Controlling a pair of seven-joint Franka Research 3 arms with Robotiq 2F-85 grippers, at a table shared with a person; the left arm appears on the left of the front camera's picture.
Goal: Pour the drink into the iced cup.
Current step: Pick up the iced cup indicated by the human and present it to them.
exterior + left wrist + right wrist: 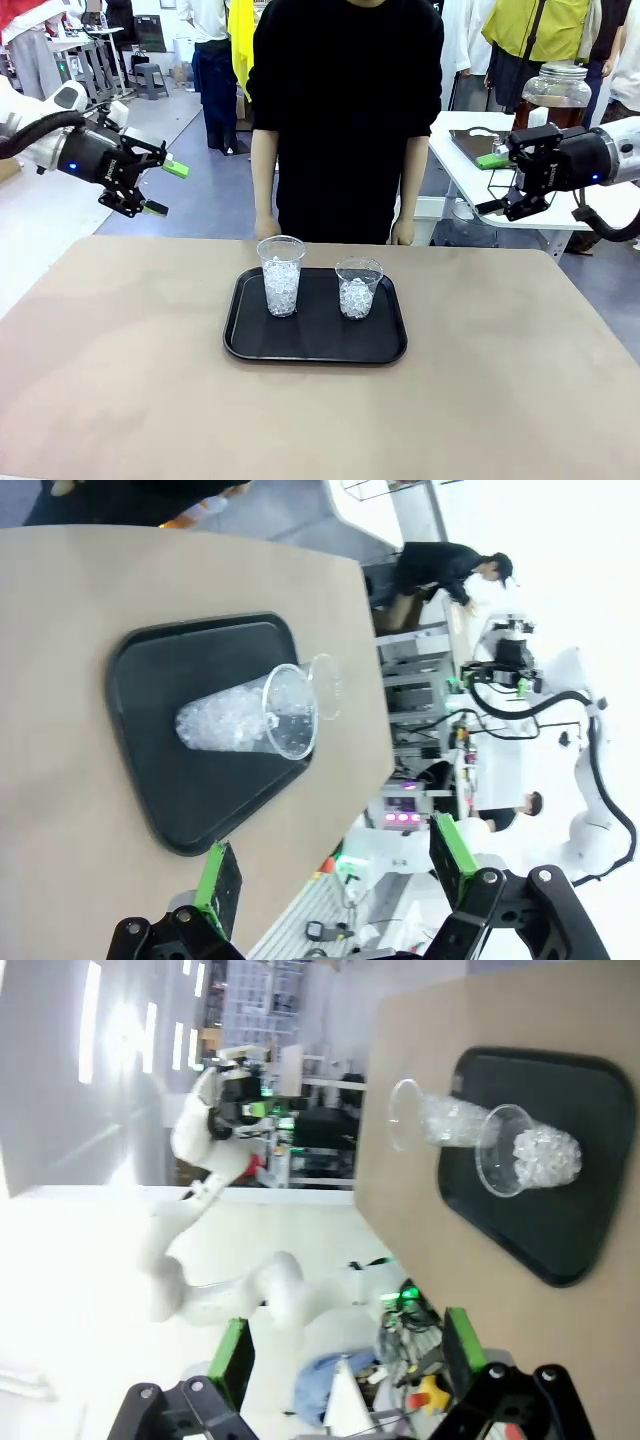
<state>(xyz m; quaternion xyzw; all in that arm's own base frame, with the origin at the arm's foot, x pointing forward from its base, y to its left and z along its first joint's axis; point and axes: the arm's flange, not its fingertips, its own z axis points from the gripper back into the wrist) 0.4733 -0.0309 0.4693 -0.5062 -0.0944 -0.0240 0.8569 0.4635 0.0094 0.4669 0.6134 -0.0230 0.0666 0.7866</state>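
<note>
Tan tabletop [120,380] holds a black rectangular tray [315,355] with a tall clear plastic iced cup [281,275] near a shorter iced cup [358,288] — left gripper [165,188] and right gripper [490,184] hover spread, empty — amber-brown drink [550,112] sits in the lidded glass jar [557,85] behind, so a loose pour could splash the wrong cup.

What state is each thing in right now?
Taller cup: upright on tray, iced, no drink.
Shorter cup: upright on tray, iced, no drink.
Tray: flat on table, holding both cups.
Left gripper: open, empty, in the air.
Right gripper: open, empty, in the air.
Spigot jar: lidded, brown liquid inside.
</note>
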